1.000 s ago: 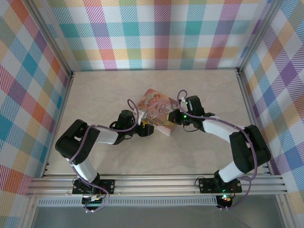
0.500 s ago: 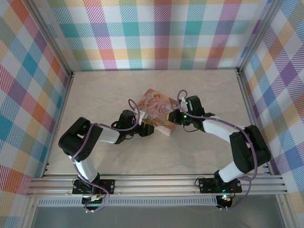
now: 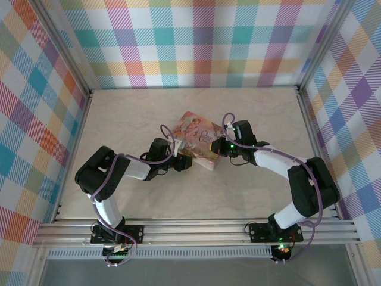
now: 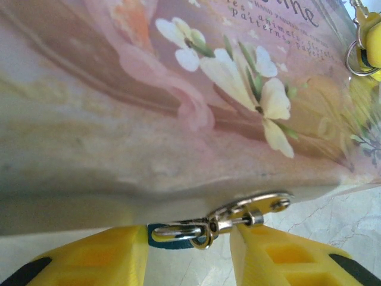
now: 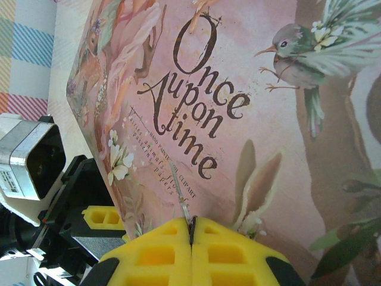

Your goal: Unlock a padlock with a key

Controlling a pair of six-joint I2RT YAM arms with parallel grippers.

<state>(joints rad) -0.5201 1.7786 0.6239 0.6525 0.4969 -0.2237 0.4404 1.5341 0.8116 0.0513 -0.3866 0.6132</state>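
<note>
The pink picture-printed tin (image 3: 197, 136) lies mid-table. The tiny blue padlock (image 4: 169, 237) hangs on the metal hasp (image 4: 253, 210) at the tin's front edge (image 4: 178, 179). My left gripper (image 4: 188, 241) is open and straddles the padlock; the left finger touches its blue body, and the right finger (image 4: 280, 256) sits under the hasp pin. From above, this gripper (image 3: 185, 161) is at the tin's near-left corner. My right gripper (image 5: 191, 229) is shut on the key (image 5: 180, 192), whose thin blade sticks out over the tin lid (image 5: 250, 89). It hovers at the tin's right side (image 3: 218, 147).
A key ring (image 4: 355, 58) dangles by the right gripper's yellow finger (image 4: 372, 39) over the tin's far corner. The left arm's black wrist and motor (image 5: 30, 158) lie just beyond the tin's edge. Checked walls enclose the table (image 3: 119, 113).
The left arm has partly closed its gripper at the tin's edge. The right arm and the tin have stayed put.
</note>
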